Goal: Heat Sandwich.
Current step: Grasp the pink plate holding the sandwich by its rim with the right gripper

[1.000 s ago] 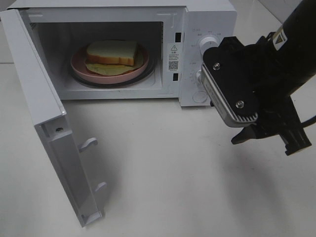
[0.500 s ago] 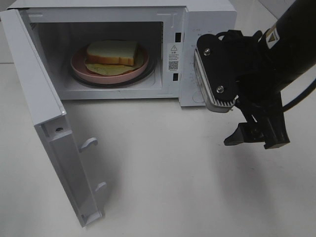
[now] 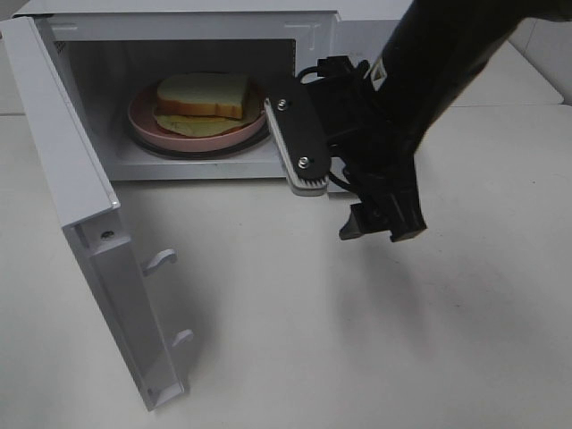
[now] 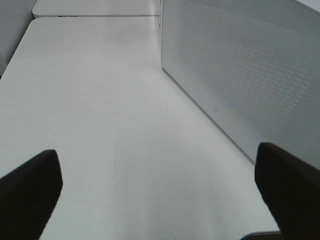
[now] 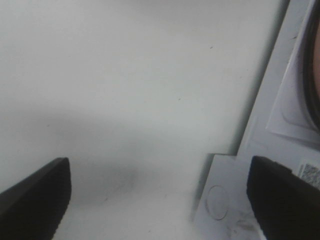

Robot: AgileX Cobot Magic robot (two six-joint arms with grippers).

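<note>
Your right gripper [image 3: 380,231] hangs wide and empty above the table [image 3: 402,340], just before the open microwave [image 3: 308,36]. Your left gripper [image 4: 160,195] gapes wide too. Farther back, the sandwich [image 3: 204,94] lies on its pink plate [image 3: 143,121] inside the microwave.

Microwave [image 3: 179,22] smooth white plastic; table [image 3: 313,357] matt; plate [image 3: 143,125] glossy; sandwich [image 3: 204,92] bread matt.

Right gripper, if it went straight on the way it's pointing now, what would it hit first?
The right gripper points downward, open and empty, so it would most likely meet the white table first, just in front of the microwave. Exact depth is hard to judge from this view.
</note>
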